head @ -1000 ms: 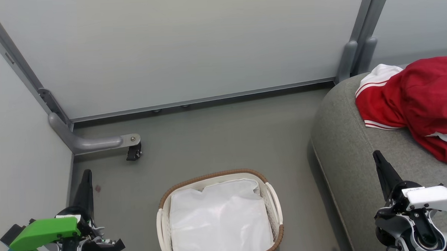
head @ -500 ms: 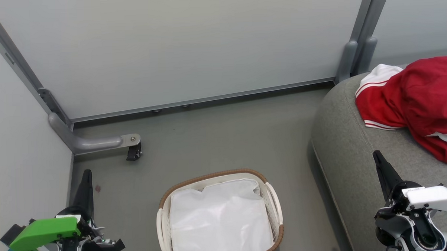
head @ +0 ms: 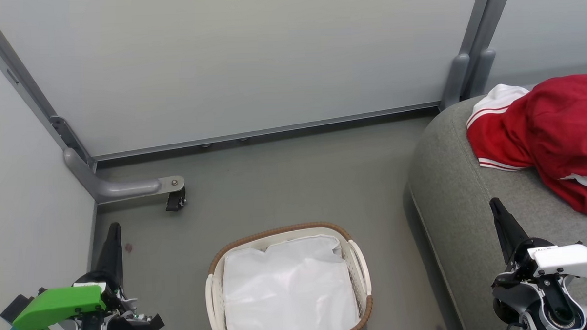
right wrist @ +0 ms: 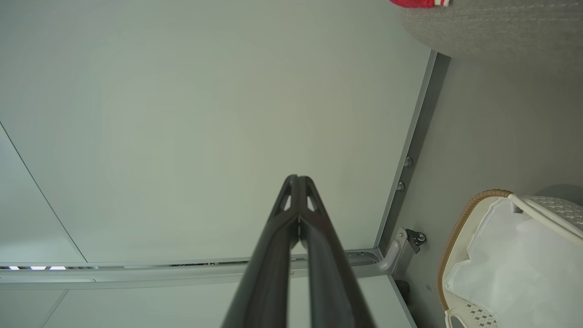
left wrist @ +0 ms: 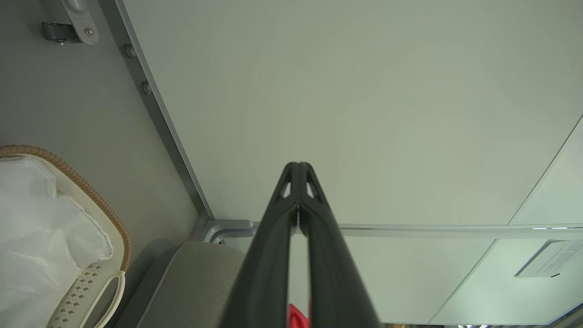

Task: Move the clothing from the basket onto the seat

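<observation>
The pale wall panel (head: 246, 59) spans the back, with the grey floor (head: 284, 180) below it. At the right of the head view stands the seat (head: 451, 203), its rounded grey edge facing the floor. The clothing (head: 556, 126) lies crumpled on top of the seat, red with a white striped panel towards the wall, well apart from the basket (head: 276, 231). The basket stands on the floor between the two arms and holds its white liner (head: 288, 292). The left gripper (left wrist: 298, 166) hangs at the lower left, its fingers pressed together at the tips with nothing between them. The right gripper (right wrist: 298, 178) hovers over the seat's near part, likewise closed to the tips and empty. A small black caster (head: 176, 202) sits under the panel's grey foot (head: 123, 188).
</observation>
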You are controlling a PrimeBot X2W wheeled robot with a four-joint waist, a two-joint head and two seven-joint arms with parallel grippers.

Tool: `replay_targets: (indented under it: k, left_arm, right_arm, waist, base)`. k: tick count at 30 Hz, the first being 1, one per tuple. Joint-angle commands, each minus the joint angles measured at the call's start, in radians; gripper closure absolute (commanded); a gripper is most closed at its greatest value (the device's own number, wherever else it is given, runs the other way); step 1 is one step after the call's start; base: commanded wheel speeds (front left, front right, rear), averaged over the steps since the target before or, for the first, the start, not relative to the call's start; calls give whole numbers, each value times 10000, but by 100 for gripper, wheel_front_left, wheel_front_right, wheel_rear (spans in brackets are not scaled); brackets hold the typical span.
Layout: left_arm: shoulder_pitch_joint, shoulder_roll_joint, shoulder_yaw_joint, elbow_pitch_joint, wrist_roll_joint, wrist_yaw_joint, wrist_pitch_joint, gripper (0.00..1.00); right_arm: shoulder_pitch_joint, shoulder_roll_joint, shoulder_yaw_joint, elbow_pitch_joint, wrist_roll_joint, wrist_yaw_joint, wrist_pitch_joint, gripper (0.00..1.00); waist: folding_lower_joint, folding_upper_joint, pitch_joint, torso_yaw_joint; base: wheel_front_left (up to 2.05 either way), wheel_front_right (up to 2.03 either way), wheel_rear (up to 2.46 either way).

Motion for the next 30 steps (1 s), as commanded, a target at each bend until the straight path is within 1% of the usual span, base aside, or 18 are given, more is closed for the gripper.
replay_targets:
  k: [1, 30]
  left_arm:
    - [-103, 18, 21, -9, -30, -32, 29, 100]
    - [-102, 18, 20, -7, -31, -32, 28, 100]
  right_arm:
    - [104, -59, -17, -20, 35, -3, 32, 100]
    - [105, -59, -16, -20, 36, -3, 31, 100]
  waist:
    - [0, 0, 0, 0]
    - [0, 0, 0, 0]
  base:
    - [0, 0, 0]
    - [0, 0, 0]
